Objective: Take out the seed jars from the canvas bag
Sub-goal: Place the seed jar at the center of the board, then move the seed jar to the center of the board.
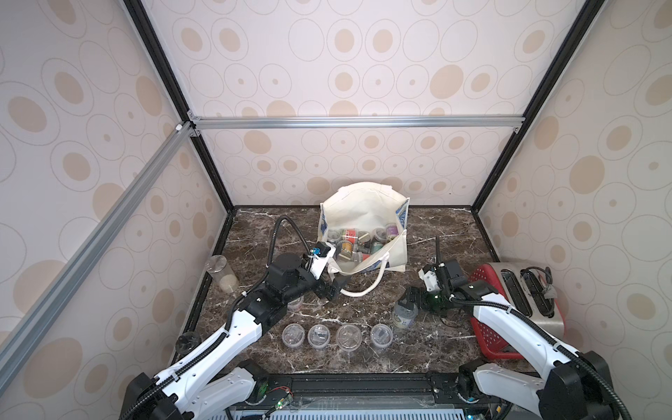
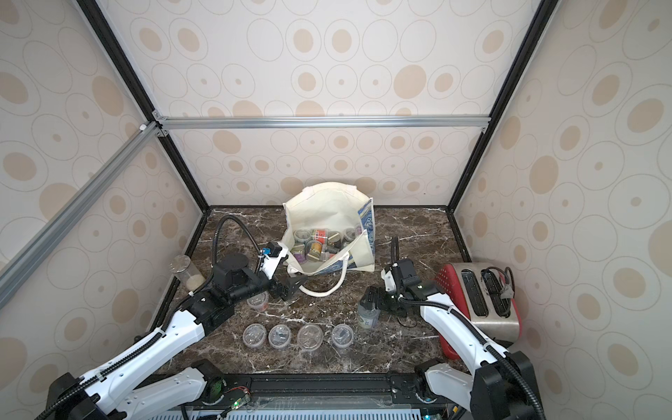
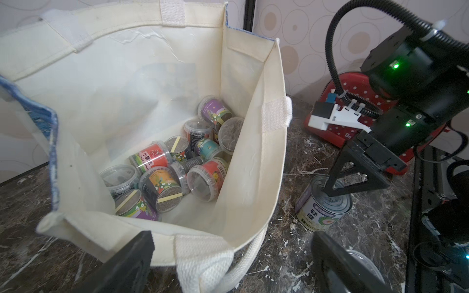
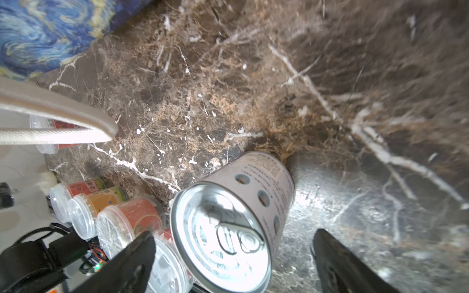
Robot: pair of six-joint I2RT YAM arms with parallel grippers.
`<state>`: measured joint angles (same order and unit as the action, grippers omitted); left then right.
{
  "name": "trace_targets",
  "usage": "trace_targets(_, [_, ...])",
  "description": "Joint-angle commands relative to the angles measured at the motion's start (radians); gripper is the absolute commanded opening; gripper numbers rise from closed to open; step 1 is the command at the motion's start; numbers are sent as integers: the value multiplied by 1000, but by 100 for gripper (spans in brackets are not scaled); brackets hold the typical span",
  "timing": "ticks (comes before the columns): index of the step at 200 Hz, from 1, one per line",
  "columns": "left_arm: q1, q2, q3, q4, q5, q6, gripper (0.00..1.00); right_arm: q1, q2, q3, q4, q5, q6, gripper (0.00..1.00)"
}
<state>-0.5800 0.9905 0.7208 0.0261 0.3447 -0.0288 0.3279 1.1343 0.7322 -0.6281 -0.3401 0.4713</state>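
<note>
The canvas bag [image 1: 349, 211] stands open at the back middle of the marble table, its blue print [image 4: 45, 33] showing outside. Several seed jars [image 3: 162, 175] lie heaped inside it. Several more seed jars [image 1: 319, 336] stand in a row near the front, and one [image 1: 296, 302] sits under my left arm. My left gripper [image 1: 334, 287] [image 3: 233, 263] is open at the bag's near rim, with the white handle between its fingers. My right gripper [image 1: 406, 302] [image 4: 228, 263] is open over a metal pull-tab can [image 1: 403, 318] [image 4: 228, 218], which stands on the table with gaps on both sides.
A tall clear cylinder [image 1: 222, 274] with beige grains stands by the left wall. A steel toaster [image 1: 527, 294] with red sides rests on the table at the right, close behind my right arm. Patterned walls enclose the table.
</note>
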Motion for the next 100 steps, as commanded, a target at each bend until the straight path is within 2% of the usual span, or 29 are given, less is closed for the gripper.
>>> trace_targets(1, [-2, -16, 49, -4, -58, 37, 98, 70, 46, 64, -63, 79, -44, 99])
trace_targets(23, [-3, -10, 61, -5, -109, 28, 98, 176, 133, 130, -96, 233, -39, 99])
trace_targets(53, [-3, -10, 60, -7, -165, 17, 98, 199, 221, 167, -129, 379, -25, 98])
trace_targets(100, [-3, -10, 56, -1, -180, 18, 98, 244, 251, 193, -233, 376, -12, 87])
